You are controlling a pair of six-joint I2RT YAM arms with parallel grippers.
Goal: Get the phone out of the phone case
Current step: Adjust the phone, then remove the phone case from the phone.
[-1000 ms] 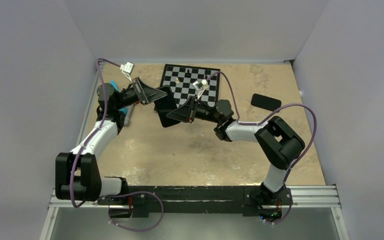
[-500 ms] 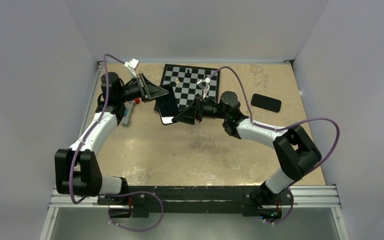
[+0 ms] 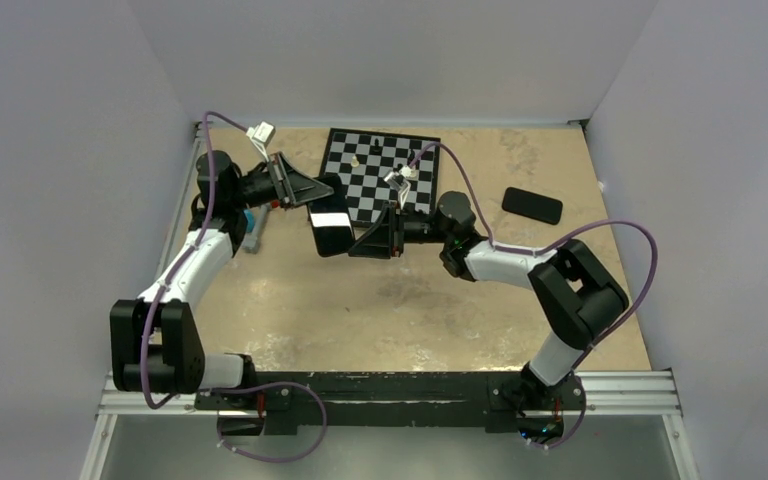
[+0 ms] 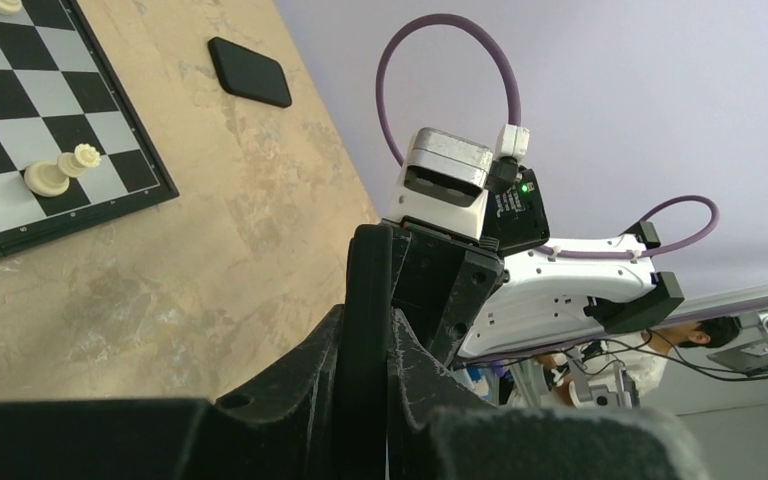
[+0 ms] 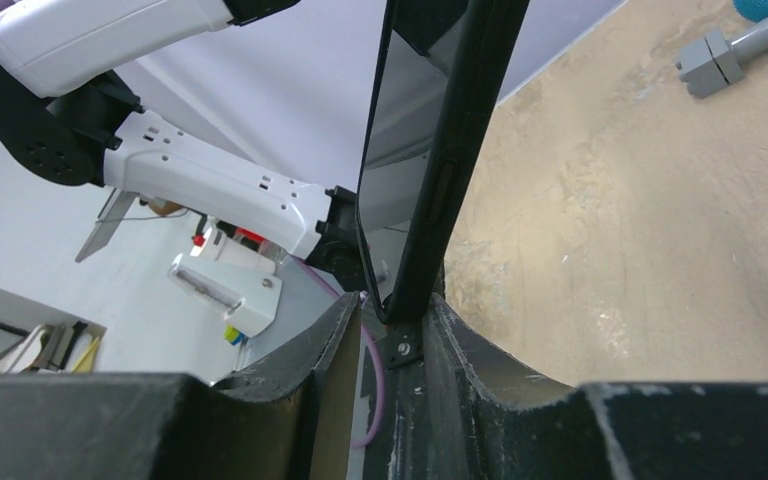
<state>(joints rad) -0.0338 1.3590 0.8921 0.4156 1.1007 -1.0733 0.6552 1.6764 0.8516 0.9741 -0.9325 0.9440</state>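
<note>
Above the table (image 3: 410,300), just off the near-left corner of the chessboard (image 3: 385,165), the phone (image 3: 332,225) is held clear of the surface between the two arms, tilted, with its screen catching a pale band of light

- Phone and case: the right wrist view shows the unit edge-on, with the glass face on one side and the black case (image 5: 450,170), side button included, wrapped along the other. No gap between the two can be made out. Judgement: the phone is seated in the case.
- Left gripper (image 3: 314,193): closed on the far end of the phone. Its wrist view shows the fingers pinched tight on a thin black edge.
- Right gripper (image 3: 354,246): part open at the near end, with the lower corner between its fingers.
- Surroundings: a black slab (image 3: 532,205) lies flat on the table, well apart to the right. Whether it is a second phone or a spare case cannot be told. A few chess pieces stand on the board.

Progress: pick-up is done. Separation is not yet evident. Remaining, as judged: peel a case corner off the phone, draw the phone free, and set both down
</note>
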